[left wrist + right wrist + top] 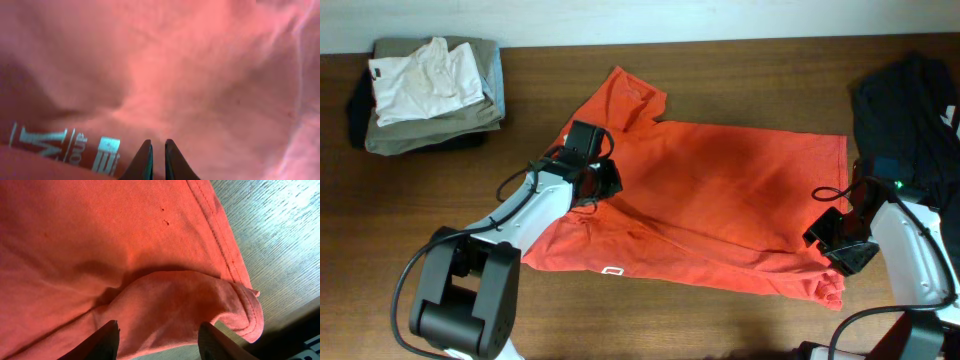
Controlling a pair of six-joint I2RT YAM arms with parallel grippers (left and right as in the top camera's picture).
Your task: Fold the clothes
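The left gripper pinches the red-orange cotton T-shirt narrowly, so the half-open right gripper should seize its bunched hem deeply.

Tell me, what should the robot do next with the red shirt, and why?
Probably close the right gripper on the shirt fold bunched between its open jaws. The left gripper looks pinched shut on the cloth, so both could then lift together.

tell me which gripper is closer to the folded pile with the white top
Left. The left gripper sits on the red shirt near its sleeve, a short way from the folded pile; the right gripper is at the shirt's opposite edge, far across the table.
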